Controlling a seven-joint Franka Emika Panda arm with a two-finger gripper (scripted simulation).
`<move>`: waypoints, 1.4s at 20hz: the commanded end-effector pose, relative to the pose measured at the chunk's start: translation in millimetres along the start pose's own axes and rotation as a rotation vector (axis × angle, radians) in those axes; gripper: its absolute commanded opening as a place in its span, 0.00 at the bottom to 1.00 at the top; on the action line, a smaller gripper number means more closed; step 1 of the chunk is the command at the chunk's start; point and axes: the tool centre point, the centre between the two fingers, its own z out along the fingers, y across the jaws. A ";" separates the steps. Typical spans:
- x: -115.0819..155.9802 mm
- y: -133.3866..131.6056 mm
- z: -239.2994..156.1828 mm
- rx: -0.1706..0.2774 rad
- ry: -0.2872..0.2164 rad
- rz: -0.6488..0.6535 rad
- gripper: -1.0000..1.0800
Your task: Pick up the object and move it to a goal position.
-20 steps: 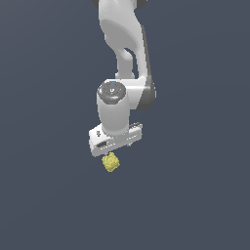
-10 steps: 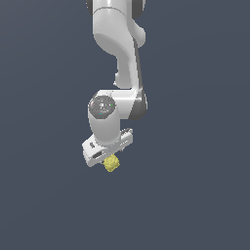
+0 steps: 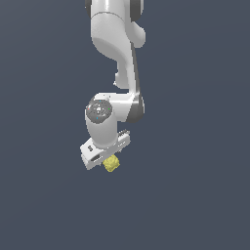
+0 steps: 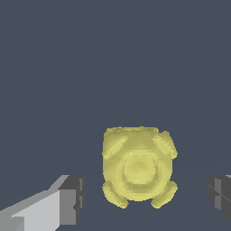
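From the exterior view I get the whole white arm [image 3: 117, 58] coming down from above, its round wrist joint and the gripper [image 3: 108, 158] at the lowest end, all against a flat dark blue-grey ground; that view tells me how the arm is posed but hides the fingers, which are lost behind the hand's body. There the object [image 3: 112, 164] shows only as a small yellow lump tucked right under the hand, touching its lower edge as far as I can make out. The wrist view gives me what the other cannot: the object [image 4: 137, 172] large and clear, sitting between the two dark-tipped fingers [image 4: 72, 199], with a visible strip of background on either side of it. So I read the gripper [image 4: 146, 196] as spread wide, its pads apart from the object and not pressing on it. I cannot tell from either view whether the object rests on a surface. Its look is plain in the wrist view: pale yellow, blocky yet rounded, with a raised ring around a circular centre on the face toward the camera and bumpy ridged lobes at its four corners. It is far smaller than the hand above it.
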 end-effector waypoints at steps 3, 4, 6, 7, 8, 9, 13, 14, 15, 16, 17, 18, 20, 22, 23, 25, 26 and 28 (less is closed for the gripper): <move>0.1 -0.1 6.2 0.000 0.000 -0.001 0.96; 0.1 -0.3 9.8 0.000 0.000 -0.001 0.96; -0.1 -0.4 19.3 0.000 0.000 -0.002 0.96; -0.2 -0.5 25.1 0.000 0.000 -0.003 0.96; -0.4 -0.6 31.3 0.000 0.000 -0.003 0.96; -0.6 -0.7 36.7 0.000 0.000 -0.004 0.96; -0.6 -0.5 49.7 0.000 0.000 -0.005 0.96; -0.4 -0.3 50.7 0.000 0.000 -0.005 0.96; -0.1 -0.1 50.9 0.000 0.000 -0.005 0.96; 0.2 0.2 50.5 0.000 0.000 -0.005 0.96; 0.3 0.3 50.2 0.000 0.000 -0.005 0.96; 0.3 0.3 50.2 0.000 0.000 -0.005 0.00; 0.3 0.3 50.2 0.000 0.000 -0.005 0.00; 0.3 0.3 50.2 0.000 0.000 -0.005 0.00; 0.3 0.3 50.2 0.000 0.000 -0.005 0.00; 0.3 0.3 50.2 0.000 0.000 -0.005 0.00; 0.3 0.3 50.2 0.000 0.000 -0.005 0.00; 0.3 0.2 50.2 0.000 0.000 -0.005 0.00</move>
